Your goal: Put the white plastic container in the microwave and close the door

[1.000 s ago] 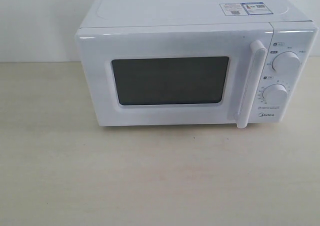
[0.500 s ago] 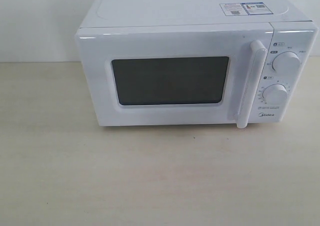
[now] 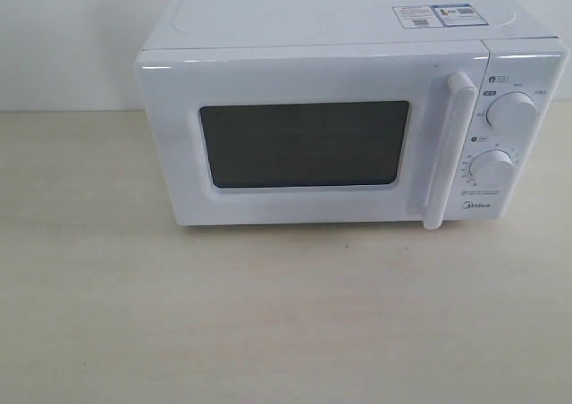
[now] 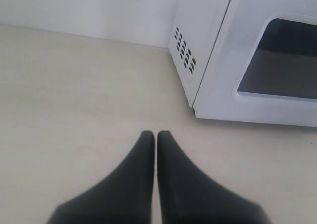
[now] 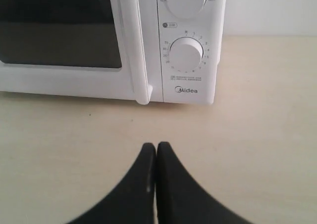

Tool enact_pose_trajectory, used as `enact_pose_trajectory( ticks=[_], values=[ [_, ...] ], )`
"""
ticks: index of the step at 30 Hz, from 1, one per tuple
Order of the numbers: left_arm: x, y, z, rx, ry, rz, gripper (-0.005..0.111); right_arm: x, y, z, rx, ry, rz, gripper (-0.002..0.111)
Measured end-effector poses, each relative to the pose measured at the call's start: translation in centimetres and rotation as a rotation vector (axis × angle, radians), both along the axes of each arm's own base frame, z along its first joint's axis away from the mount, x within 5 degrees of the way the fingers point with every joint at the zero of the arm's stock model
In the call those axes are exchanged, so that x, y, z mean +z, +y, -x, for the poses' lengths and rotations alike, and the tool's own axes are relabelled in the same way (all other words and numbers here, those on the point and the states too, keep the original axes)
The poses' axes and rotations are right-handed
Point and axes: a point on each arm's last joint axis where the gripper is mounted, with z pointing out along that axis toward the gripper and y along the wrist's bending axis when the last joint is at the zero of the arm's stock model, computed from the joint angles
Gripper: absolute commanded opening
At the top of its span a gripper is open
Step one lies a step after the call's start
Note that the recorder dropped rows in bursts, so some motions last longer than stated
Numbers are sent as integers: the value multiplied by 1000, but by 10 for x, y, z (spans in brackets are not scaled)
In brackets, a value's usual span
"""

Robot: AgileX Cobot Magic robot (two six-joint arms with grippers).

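Microwave (image 3: 340, 127): white, boxy, standing toward the back edge of the tabletop (image 3: 268, 332), close to the wall. Door (image 3: 304, 207) shut flush; dark window (image 3: 304, 145), nothing readable behind it. Vertical white bar handle (image 3: 447, 149) beside two round dials (image 3: 512, 112). Sticker (image 3: 433, 15) on top.

Left gripper (image 4: 156, 135): fingers pressed together, empty, over bare tabletop off the microwave's vented side corner, not touching it.

Right gripper (image 5: 156, 145): fingers pressed together, empty, facing the handle's lower end and the lower dial, apart from both.
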Motion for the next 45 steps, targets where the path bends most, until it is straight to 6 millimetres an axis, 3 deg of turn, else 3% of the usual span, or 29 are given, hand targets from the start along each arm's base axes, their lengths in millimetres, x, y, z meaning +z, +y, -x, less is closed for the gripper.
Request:
enact_pose_trajectory(
  ticks=[45],
  values=[
    [0, 0, 0, 0, 0, 0, 4, -3, -4, 0, -83, 24, -4, 0]
  ],
)
